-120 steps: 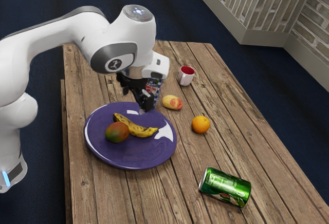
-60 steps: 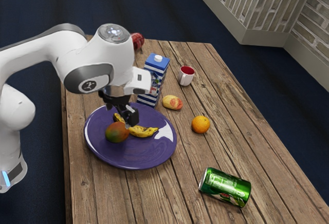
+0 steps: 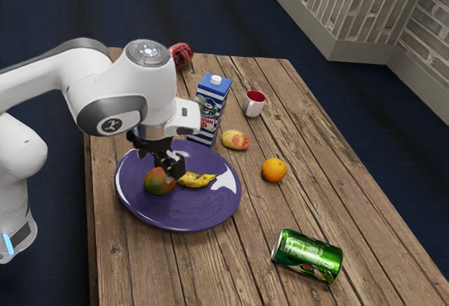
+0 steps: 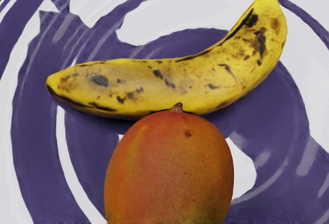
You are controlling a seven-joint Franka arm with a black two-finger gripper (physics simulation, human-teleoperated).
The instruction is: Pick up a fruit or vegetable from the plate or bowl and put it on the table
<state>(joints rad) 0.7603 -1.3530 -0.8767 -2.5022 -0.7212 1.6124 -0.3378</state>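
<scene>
Over the purple plate (image 3: pixel 179 215), my gripper (image 3: pixel 170 170) hangs low in the exterior view, close beside the mango (image 3: pixel 158 182) and in front of part of the banana (image 3: pixel 198 180). Whether it is open or shut is hard to make out. In the wrist view the red-orange mango (image 4: pixel 169 175) lies at the lower edge, its stem end against or very near the yellow, dark-spotted banana (image 4: pixel 154 85). Both fruits rest on the plate (image 4: pixel 38 131).
Beyond the plate stand a blue-and-white carton (image 3: pixel 209 109) and a white cup (image 3: pixel 253 104). A yellow-red fruit (image 3: pixel 235 140), an orange (image 3: pixel 273 170) and a green can (image 3: pixel 307 255) lie on the wooden table (image 3: pixel 238 264). A red object (image 3: pixel 181 55) sits at the far edge.
My gripper has moved toward the exterior view's left and lower, from the plate's far edge to beside the mango. The carton and red object have come into fuller sight. The fruits have not moved.
</scene>
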